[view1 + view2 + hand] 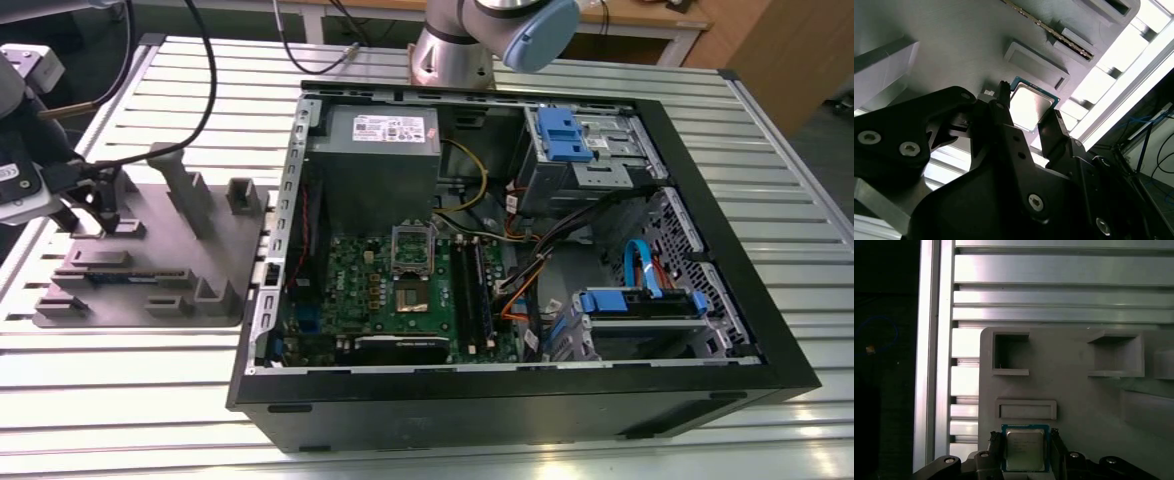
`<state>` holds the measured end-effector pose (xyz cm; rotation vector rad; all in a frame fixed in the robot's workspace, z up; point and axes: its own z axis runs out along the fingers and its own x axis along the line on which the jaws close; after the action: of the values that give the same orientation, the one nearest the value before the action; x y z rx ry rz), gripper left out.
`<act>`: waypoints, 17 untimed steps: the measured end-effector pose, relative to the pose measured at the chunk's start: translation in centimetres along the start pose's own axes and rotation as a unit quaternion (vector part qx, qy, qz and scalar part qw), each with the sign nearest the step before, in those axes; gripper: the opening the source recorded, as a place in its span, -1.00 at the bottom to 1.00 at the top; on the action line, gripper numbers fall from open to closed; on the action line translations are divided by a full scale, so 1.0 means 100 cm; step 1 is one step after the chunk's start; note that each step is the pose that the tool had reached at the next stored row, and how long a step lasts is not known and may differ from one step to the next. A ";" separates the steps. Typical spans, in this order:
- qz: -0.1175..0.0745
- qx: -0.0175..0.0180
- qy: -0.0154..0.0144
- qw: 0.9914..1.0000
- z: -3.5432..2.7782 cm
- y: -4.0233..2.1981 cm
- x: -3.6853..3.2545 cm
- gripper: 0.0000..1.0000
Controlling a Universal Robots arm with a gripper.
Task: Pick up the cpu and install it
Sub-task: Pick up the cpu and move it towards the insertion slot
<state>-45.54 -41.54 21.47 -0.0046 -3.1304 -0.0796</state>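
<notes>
- Jaws of the gripper stand one on each side of the cpu, right up against its edges. I cannot tell if they squeeze it or just sit beside it.
- Both wrist views show the cpu lying flat on the grey holder, shiny side up.
- The second wrist view shows the black jaws from the side, with the cpu between their tips.
- The exterior view shows more. The holder is on the exterior view's left side of the metal table.
- The open computer case is to the exterior view's right, well apart from the cpu.
- Inside the case sits the green motherboard, near a grey box.
</notes>
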 end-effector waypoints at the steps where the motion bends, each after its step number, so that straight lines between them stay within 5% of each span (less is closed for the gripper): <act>1: 0.000 0.000 0.000 1.000 -0.0008 0.0000 0.0000 -0.05; 17: 0.000 0.000 0.000 1.000 -0.0060 0.0003 0.0001 -0.05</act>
<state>-45.54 -41.54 22.07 -0.0047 -3.1304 -0.0796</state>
